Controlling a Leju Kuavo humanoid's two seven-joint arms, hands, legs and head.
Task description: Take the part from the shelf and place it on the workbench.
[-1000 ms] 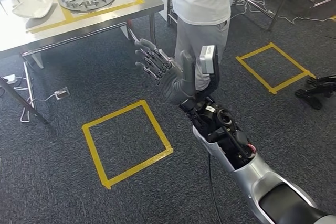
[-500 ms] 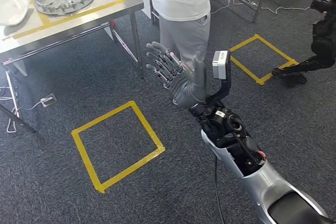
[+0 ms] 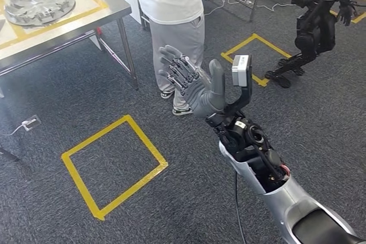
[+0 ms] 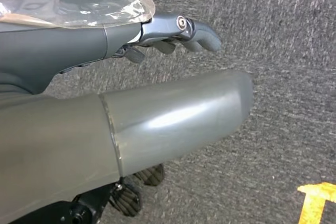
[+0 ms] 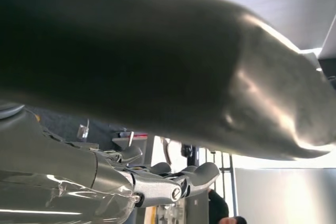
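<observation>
Overhead: grey carpet (image 3: 51, 215), yellow tape square (image 3: 113, 166), steel table (image 3: 64, 30) beyond.

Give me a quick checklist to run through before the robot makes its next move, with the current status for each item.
1. Right hand empty, fingers apart: ok.
2. Left hand empty: ok, nothing shows in it, fingers extended.
3. Path ahead free: not ok, a person stands right behind the raised right hand.
4. Workbench located: ok, it is at upper left with a silver wheel cover inside its yellow tape outline.
5. Shelf located: cannot tell.
6. Floor hazards: not ok, another robot stands at upper right.
</observation>
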